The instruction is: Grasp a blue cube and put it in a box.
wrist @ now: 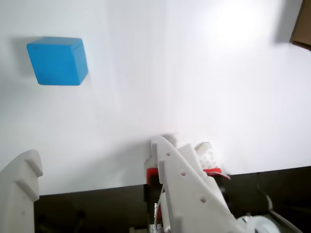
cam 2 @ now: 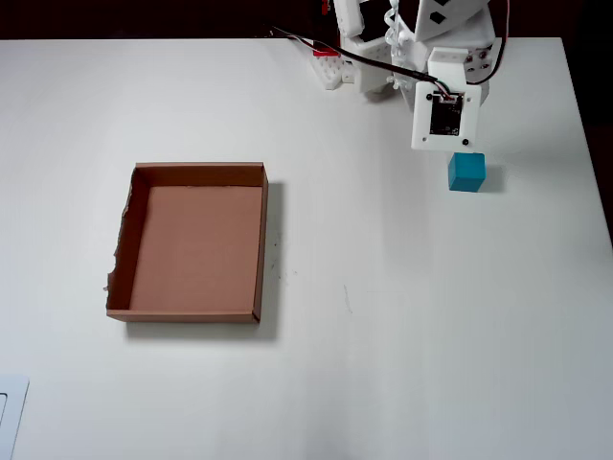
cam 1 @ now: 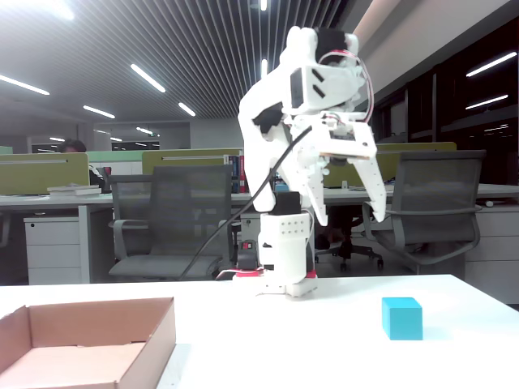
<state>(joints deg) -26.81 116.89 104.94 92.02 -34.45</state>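
The blue cube (wrist: 58,60) (cam 1: 402,318) (cam 2: 466,172) rests on the white table, to the right in the fixed and overhead views. My gripper (wrist: 95,150) (cam 1: 351,217) hangs open well above the table, up and to the left of the cube in the fixed view, with nothing between its white fingers (wrist: 180,179). In the overhead view the wrist's camera board (cam 2: 445,110) covers the fingers, just behind the cube. The box (cam 1: 89,336) (cam 2: 261,240), a shallow brown cardboard tray, lies empty far to the left. A brown corner of the box (wrist: 302,24) shows at the wrist view's top right edge.
The arm's base (cam 1: 284,279) (cam 2: 345,67) stands at the table's back edge, with a red clamp (wrist: 154,175) and cables beside it. The table's right edge (cam 2: 589,192) runs close to the cube. Office chairs and desks stand behind the table.
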